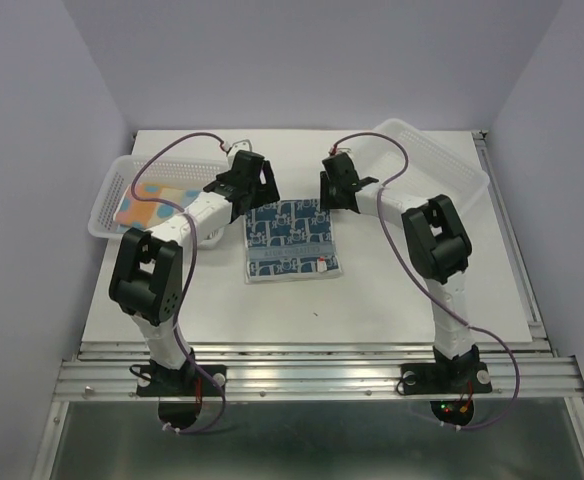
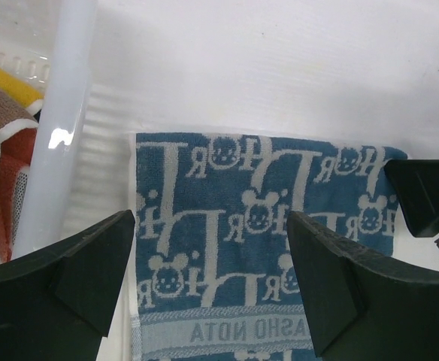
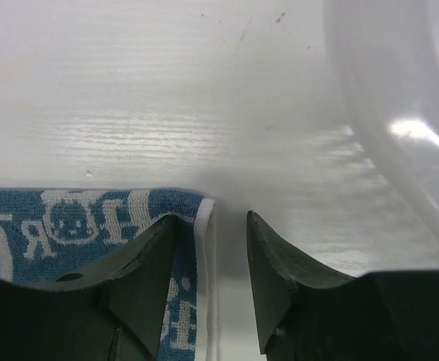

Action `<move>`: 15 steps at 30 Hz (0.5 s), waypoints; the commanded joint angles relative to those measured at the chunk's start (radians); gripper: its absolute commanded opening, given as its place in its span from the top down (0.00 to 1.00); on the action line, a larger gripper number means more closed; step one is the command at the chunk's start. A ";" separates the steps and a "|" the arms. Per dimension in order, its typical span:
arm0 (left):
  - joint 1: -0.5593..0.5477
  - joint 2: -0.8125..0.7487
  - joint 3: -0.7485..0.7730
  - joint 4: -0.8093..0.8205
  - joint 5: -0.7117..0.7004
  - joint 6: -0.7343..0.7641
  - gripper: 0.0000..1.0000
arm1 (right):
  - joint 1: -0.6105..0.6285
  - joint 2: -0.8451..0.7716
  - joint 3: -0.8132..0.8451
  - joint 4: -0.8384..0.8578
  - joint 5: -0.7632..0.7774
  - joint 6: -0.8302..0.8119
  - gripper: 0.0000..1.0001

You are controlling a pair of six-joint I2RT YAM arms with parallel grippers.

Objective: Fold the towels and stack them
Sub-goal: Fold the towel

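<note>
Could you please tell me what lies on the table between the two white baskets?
In the top view, the blue-white towel lies flat there, the left gripper and the right gripper at its far edge.

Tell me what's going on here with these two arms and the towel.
Both arms are working on the blue-white patterned towel, which lies flat on the table. The left gripper hangs open over its far left corner; the right gripper straddles the far right corner, not clearly pinching it. Other towels sit in the left basket.
</note>
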 commanded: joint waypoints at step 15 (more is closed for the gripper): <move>0.022 0.023 0.023 0.044 0.031 -0.004 0.07 | -0.013 0.008 -0.053 0.197 -0.060 -0.045 0.99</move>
